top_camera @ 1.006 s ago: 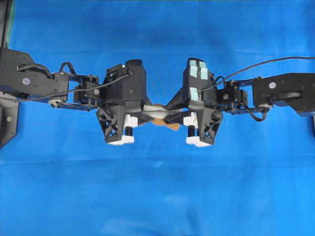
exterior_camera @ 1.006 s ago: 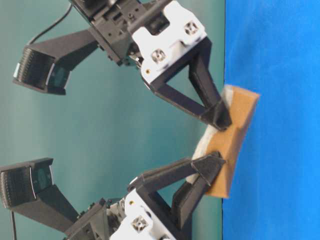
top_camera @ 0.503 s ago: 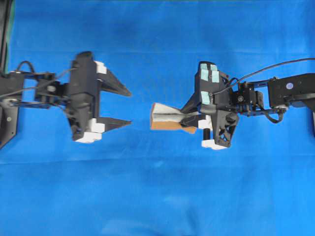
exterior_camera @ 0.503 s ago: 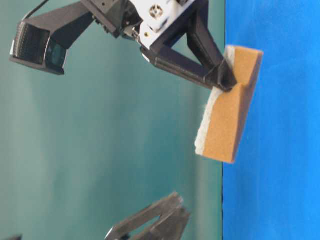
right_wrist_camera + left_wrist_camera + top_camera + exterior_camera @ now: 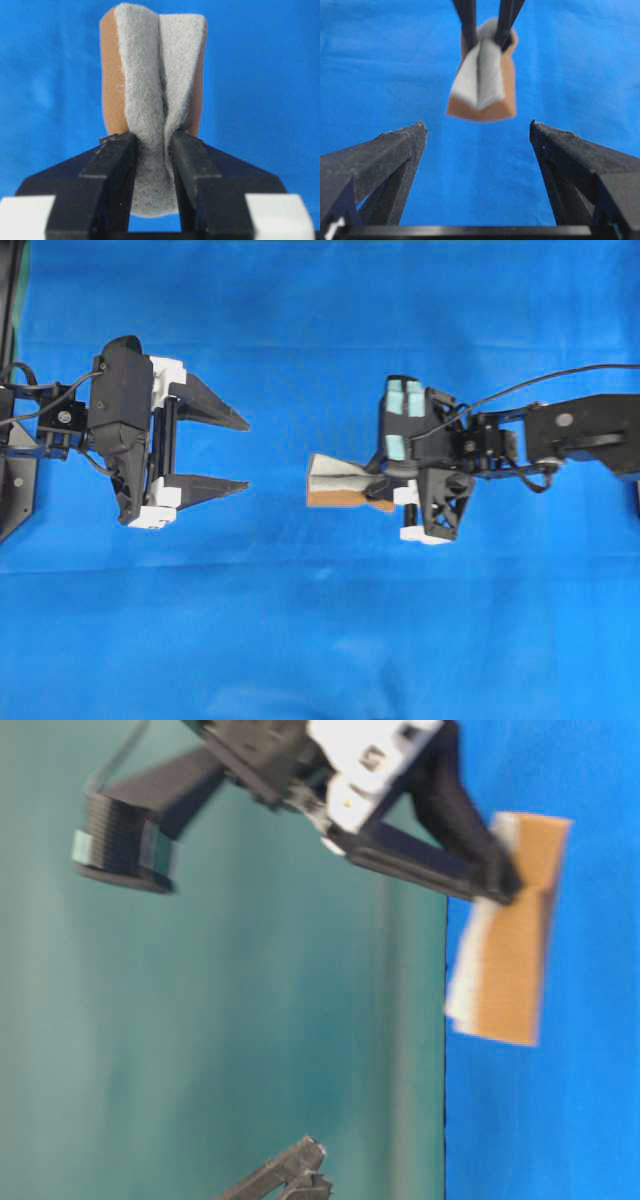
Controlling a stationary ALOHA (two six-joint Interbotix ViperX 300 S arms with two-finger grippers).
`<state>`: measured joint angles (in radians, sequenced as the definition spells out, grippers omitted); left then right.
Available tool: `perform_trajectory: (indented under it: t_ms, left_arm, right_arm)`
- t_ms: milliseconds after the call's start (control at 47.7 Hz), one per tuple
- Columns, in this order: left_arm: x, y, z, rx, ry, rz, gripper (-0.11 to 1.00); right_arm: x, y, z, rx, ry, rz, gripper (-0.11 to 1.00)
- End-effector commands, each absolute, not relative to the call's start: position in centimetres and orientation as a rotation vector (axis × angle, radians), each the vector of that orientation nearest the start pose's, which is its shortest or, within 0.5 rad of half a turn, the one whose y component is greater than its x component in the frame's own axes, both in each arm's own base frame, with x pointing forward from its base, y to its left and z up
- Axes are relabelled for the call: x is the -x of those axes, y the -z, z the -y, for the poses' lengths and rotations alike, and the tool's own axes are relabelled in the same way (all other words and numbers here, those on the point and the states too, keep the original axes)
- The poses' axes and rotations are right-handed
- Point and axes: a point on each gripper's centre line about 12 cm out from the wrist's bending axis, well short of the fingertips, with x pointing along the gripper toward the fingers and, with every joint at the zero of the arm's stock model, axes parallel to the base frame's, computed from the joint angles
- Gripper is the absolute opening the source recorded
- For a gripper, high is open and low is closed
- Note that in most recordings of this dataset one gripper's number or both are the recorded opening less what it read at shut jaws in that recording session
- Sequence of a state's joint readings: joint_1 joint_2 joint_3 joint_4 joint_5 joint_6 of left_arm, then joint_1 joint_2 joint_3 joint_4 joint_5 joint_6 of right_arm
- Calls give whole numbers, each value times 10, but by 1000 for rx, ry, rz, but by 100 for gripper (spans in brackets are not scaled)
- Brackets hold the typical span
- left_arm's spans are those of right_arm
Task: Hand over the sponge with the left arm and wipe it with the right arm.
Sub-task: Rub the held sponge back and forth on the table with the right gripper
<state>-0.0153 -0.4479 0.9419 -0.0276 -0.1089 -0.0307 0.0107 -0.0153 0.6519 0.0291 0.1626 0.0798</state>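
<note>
The sponge (image 5: 338,485) hangs over the blue cloth, pinched at its right end by my right gripper (image 5: 380,487), the one with teal patches. In the right wrist view the fingers (image 5: 116,155) squeeze the grey felt face of the sponge (image 5: 155,75) into a fold, orange-brown foam behind. The table-level view shows the sponge (image 5: 510,950) hanging from the right gripper (image 5: 503,880) above the cloth. My left gripper (image 5: 247,455) stands open and empty, well to the left of the sponge. Its wrist view shows its wide-spread left gripper (image 5: 477,127) with the sponge (image 5: 482,82) beyond the tips.
Blue cloth (image 5: 320,640) covers the whole table. A black mount (image 5: 12,480) stands at the left edge. A teal backdrop (image 5: 250,1020) fills the table-level view, with a left fingertip (image 5: 290,1175) at its bottom.
A second ago both grippers held the sponge. The left one opened, let go and drew back to the left. The right gripper keeps the sponge and has edged slightly right.
</note>
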Motion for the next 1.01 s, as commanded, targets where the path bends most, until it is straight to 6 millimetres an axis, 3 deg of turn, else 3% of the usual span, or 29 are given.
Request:
perform_trajectory:
  t_ms: [0, 335, 608, 985]
  left_arm:
    - [-297, -241, 6, 53, 6, -364, 81]
    - [-297, -240, 5, 49, 5, -365, 81]
    - [-297, -240, 5, 48, 4, -364, 81]
    - [-297, -240, 3, 45, 0, -365, 81]
  right_arm:
    - [-389, -160, 0, -90, 36, -789, 33]
    - [-396, -97, 2, -67, 37, -904, 32]
    - [-395, -98, 14, -65, 59, -907, 30]
    - [-382, -115, 85, 0, 174, -882, 29]
